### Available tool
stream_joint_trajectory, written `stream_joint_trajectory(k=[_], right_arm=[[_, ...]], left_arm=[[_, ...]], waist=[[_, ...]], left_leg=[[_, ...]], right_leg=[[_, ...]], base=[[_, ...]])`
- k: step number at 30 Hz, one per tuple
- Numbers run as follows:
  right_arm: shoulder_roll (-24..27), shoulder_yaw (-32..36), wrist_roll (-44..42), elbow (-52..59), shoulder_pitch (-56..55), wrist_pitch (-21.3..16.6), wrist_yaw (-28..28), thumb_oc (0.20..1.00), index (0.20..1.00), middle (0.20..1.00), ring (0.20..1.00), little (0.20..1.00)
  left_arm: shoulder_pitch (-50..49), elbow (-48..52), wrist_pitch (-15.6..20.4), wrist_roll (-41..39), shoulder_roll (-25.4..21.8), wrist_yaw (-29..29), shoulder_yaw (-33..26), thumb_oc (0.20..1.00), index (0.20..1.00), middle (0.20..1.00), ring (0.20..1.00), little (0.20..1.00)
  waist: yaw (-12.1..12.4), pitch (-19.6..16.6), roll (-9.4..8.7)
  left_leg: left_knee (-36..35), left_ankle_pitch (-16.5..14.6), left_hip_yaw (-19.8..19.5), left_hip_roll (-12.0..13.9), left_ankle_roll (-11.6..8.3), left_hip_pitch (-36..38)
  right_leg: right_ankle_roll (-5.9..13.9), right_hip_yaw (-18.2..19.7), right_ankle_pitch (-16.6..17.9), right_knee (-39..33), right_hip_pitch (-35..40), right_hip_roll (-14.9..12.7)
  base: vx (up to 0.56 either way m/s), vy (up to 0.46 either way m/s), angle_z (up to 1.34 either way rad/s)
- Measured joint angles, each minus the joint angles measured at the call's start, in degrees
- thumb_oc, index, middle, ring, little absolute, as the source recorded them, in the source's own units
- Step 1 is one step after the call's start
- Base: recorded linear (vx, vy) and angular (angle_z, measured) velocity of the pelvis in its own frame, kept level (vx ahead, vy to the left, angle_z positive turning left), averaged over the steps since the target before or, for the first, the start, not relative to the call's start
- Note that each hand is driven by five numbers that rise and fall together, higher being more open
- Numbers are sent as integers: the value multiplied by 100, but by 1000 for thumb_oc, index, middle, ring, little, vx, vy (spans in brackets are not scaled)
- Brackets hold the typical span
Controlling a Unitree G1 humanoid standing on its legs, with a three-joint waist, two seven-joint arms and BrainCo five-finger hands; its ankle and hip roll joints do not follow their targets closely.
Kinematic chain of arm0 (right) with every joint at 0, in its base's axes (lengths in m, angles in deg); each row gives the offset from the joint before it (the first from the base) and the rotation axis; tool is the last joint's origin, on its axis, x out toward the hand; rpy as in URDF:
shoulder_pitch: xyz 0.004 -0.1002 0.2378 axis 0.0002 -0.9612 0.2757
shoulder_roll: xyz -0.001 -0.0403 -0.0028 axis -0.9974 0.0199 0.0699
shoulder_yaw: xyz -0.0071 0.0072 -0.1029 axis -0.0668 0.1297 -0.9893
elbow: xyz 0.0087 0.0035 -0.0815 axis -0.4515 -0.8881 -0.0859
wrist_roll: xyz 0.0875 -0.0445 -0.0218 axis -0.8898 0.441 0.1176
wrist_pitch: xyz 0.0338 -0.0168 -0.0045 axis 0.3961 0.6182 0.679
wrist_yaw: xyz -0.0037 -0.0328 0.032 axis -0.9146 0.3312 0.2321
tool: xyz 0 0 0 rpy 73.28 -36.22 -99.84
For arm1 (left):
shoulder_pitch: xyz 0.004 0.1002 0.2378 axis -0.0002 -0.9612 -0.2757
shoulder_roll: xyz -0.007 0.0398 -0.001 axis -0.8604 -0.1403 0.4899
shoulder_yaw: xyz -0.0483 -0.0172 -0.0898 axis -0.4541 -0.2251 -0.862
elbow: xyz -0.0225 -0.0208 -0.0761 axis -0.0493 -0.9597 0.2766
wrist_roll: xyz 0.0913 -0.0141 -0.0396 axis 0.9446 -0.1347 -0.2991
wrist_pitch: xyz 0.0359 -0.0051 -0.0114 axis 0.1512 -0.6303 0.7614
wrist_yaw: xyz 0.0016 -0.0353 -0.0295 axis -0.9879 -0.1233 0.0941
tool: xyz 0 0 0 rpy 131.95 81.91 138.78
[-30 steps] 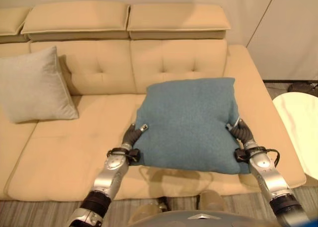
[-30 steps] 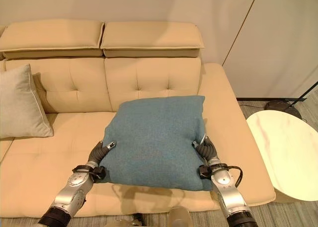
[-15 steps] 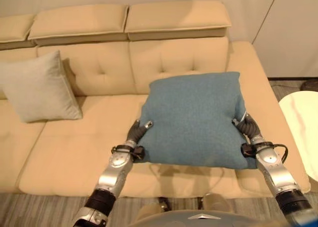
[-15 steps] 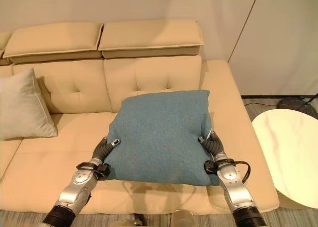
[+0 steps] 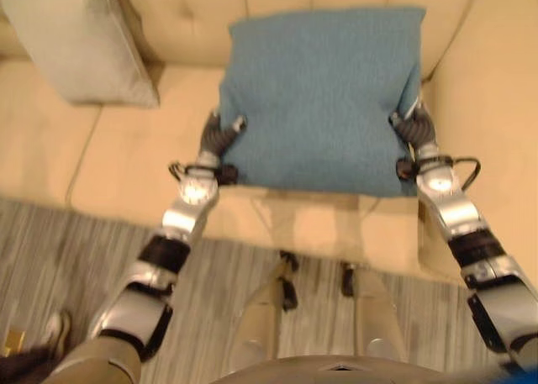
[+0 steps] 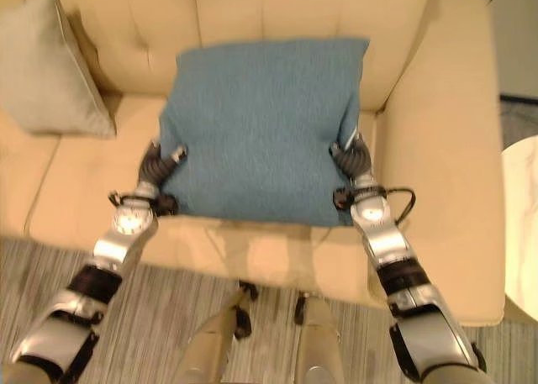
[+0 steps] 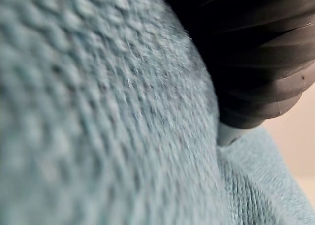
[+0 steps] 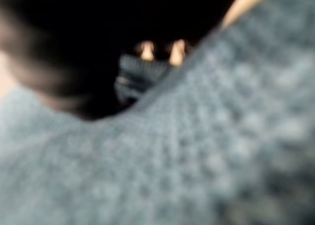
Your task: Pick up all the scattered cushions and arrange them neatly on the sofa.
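In the left eye view you are gripping the square teal knitted cushion at both sides above the beige tufted sofa, its far edge at the backrest. Your left hand is clasping one side, thumb on top; your right hand is clasping the other. A pale grey cushion is leaning against the backrest, well apart. In both wrist views, teal knit is pressing against each hand's dark cover.

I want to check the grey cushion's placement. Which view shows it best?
The left eye view: the grey cushion leans against the sofa backrest, most of it showing. The right eye view crops more of it. Both wrist views show blue cushion fabric.
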Motion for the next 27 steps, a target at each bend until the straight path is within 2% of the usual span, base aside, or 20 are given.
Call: stream_joint_trajectory(k=[2, 7, 11, 17, 19, 22, 27], right_arm=[[36, -226, -3, -307, 292, -7, -150, 200, 200, 200, 200, 200], [62, -557, -33, -1075, 1168, -16, -282, 200, 200, 200, 200, 200], [87, -781, -173, -1479, 1661, -17, -342, 200, 200, 200, 200, 200], [200, -860, -241, -1643, 2237, -18, -540, 200, 200, 200, 200, 200], [369, -955, -241, -1804, 2562, -21, -628, 200, 200, 200, 200, 200], [404, -950, -223, -1802, 2847, -56, -862, 200, 200, 200, 200, 200], [395, -951, 127, -1795, 3067, -121, -1394, 200, 200, 200, 200, 200]], left_arm=[[418, -310, 6, 89, -161, -102, 242, 200, 200, 200, 200, 200], [1356, -1052, 10, 86, -357, -193, 642, 200, 200, 200, 200, 200], [1988, -1419, 6, 83, -503, -213, 889, 200, 200, 200, 200, 200], [2682, -1538, 9, 78, -553, -422, 954, 200, 200, 200, 200, 200], [3192, -1709, 9, 82, -641, -477, 1244, 200, 200, 200, 200, 200], [3525, -1716, 24, 116, -710, -689, 1297, 200, 200, 200, 200, 200], [3843, -1719, 109, 777, -784, -1201, 1407, 200, 200, 200, 200, 200]], waist=[[8, 88, 3], [37, 183, 27], [28, 273, 22], [-8, 331, 24], [-21, 331, 24], [-48, 331, 23], [-81, 325, 25]], left_leg=[[-224, 159, -83, -25, 3, -76], [-334, 363, -54, -71, 186, -444], [-405, 371, -90, -72, 194, -470], [-457, 371, -144, -62, 194, -471], [-456, 371, -155, -61, 194, -532], [-456, 371, -147, -67, 195, -631], [-420, 372, -136, -69, 194, -840]], right_leg=[[95, 8, 71, -126, -120, 10], [29, 7, 180, -110, -524, 7], [31, 47, 178, -131, -569, 18], [46, 57, 169, -153, -589, 40], [48, 73, 167, -154, -655, 50], [47, 130, 168, -130, -780, 84], [49, 200, 167, -77, -1029, 93]], base=[[12, -15, 10], [-11, -3, 1], [0, 0, 0], [7, -3, 0], [18, 1, -1], [14, 5, -3], [11, 11, -3]])
